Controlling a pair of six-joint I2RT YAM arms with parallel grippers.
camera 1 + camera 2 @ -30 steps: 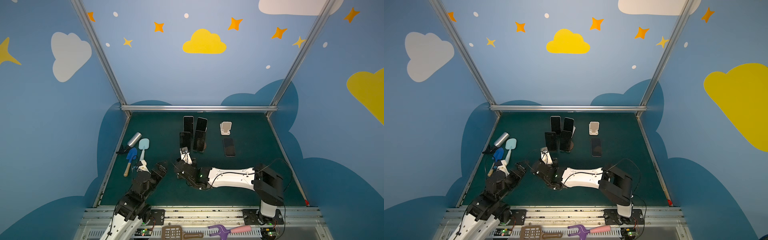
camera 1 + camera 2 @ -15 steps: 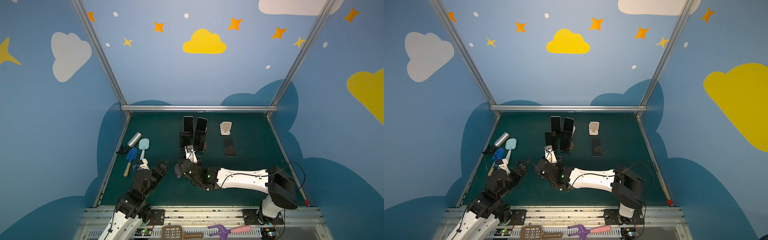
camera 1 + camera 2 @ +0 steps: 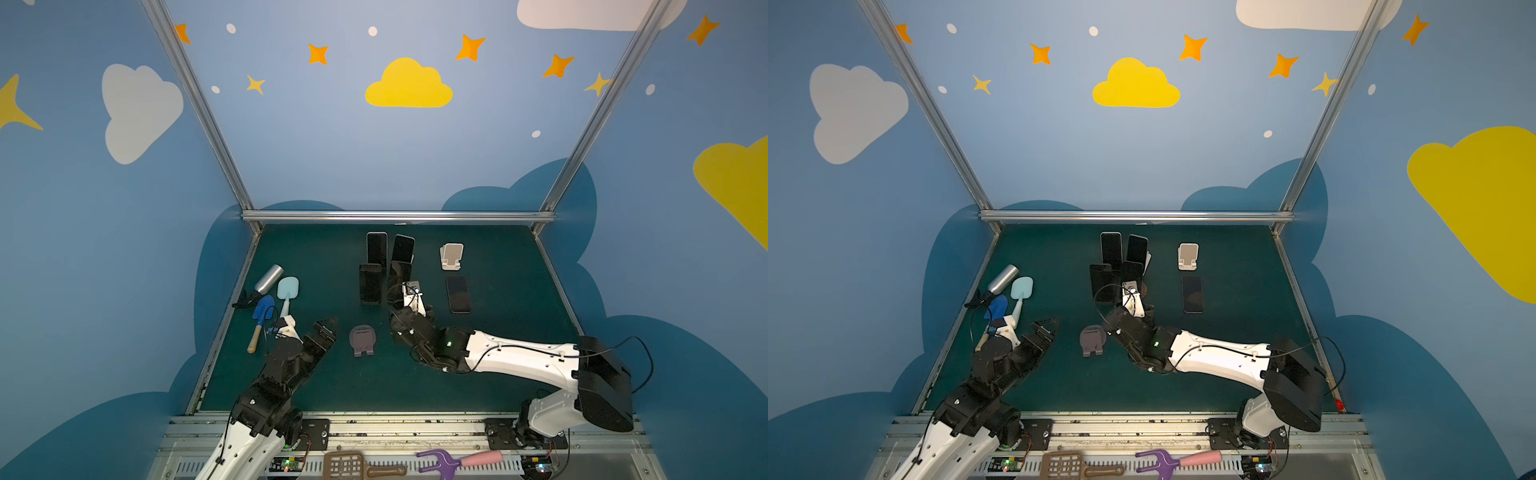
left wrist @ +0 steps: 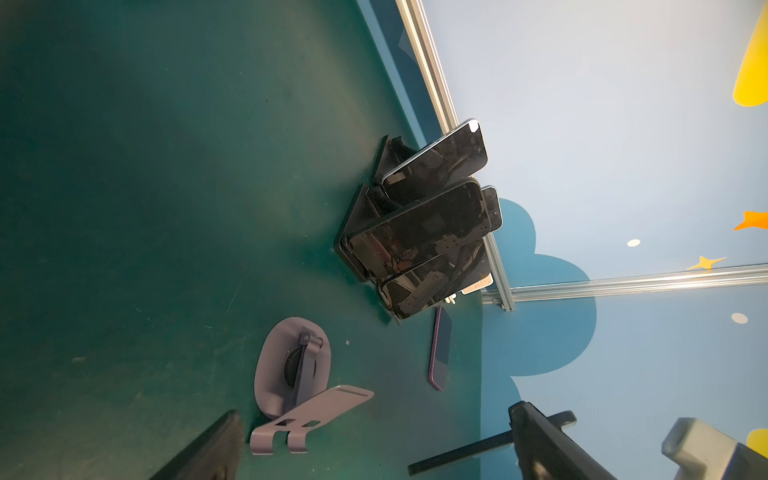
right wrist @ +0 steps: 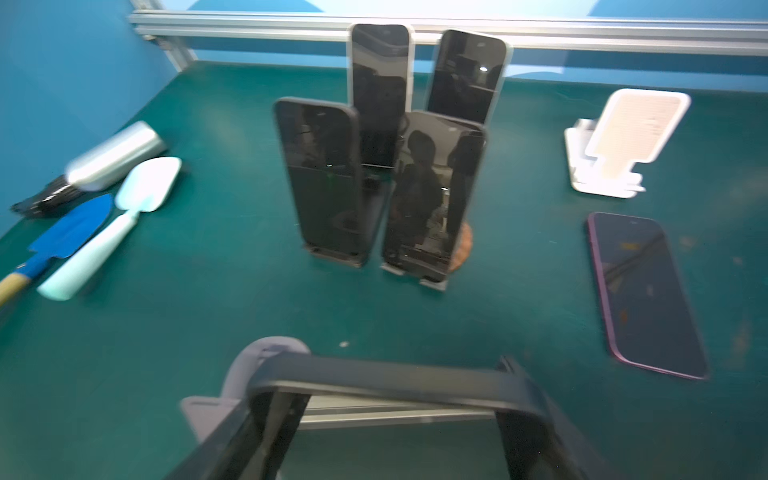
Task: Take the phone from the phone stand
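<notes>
Your right gripper (image 5: 395,401) is clamping the phone (image 5: 415,380) between its jaws, which are standing partway apart on the phone's two sides. The right wrist view is showing you this best, since in both top views the wrist is hiding the phone. There you are seeing the grey phone stand (image 3: 363,338) sitting bare on the green mat (image 3: 415,386), just left of that gripper. The left wrist view is giving you the stand's plate side-on, with nothing lying on it. Your left gripper (image 3: 330,328) is sitting near the stand's left side, jaws spread and holding nothing. Behind, four other phones (image 5: 320,178) are standing upright in a cluster, and a purple phone (image 5: 648,295) is lying flat near a white stand (image 5: 623,141).
</notes>
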